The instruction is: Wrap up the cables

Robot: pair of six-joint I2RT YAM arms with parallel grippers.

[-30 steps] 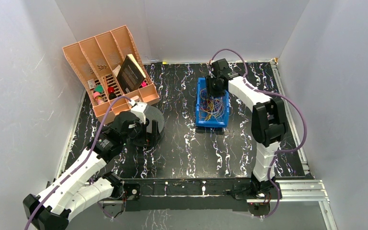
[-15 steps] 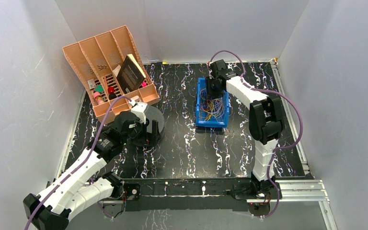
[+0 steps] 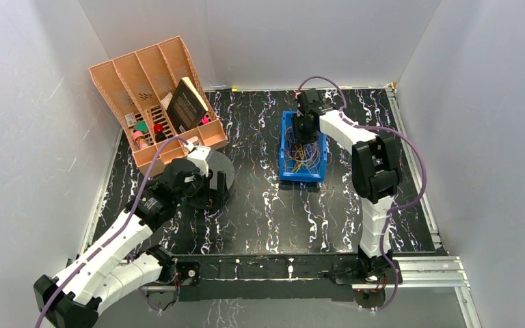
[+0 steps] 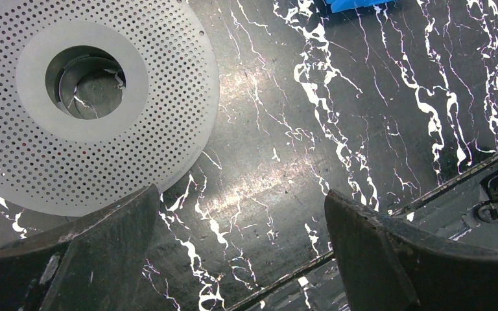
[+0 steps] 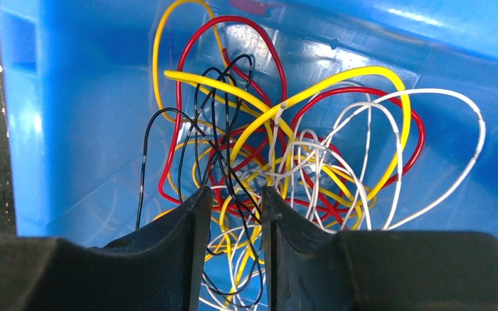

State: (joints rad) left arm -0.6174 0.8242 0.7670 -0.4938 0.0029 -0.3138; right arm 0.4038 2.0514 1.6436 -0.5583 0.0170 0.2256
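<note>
The cables [image 5: 337, 129] are a loose tangle of yellow, red, white and black wires lying in a blue bin [image 5: 52, 129]. From above, the cables [image 3: 302, 156] fill the middle of the bin [image 3: 284, 147] at the centre back of the table. My right gripper [image 5: 232, 194] is lowered into the bin's far end, its jaws narrowly open. Black, yellow and white strands run through the gap, none visibly pinched. My right gripper [image 3: 305, 130] points down. My left gripper [image 4: 240, 207] hangs wide open over bare table, holding nothing, beside a perforated metal disc [image 4: 168, 97].
A peach divided organizer [image 3: 150, 75] with a black book [image 3: 186, 104] and small coloured items leans at the back left. The perforated disc [image 3: 222, 171] lies by my left gripper [image 3: 202, 188]. A metal rail [image 3: 280, 263] borders the near edge, and white walls surround the table.
My right gripper has shifted straight down into the bin, and its jaws have narrowed around the strands. The left arm has not moved.
</note>
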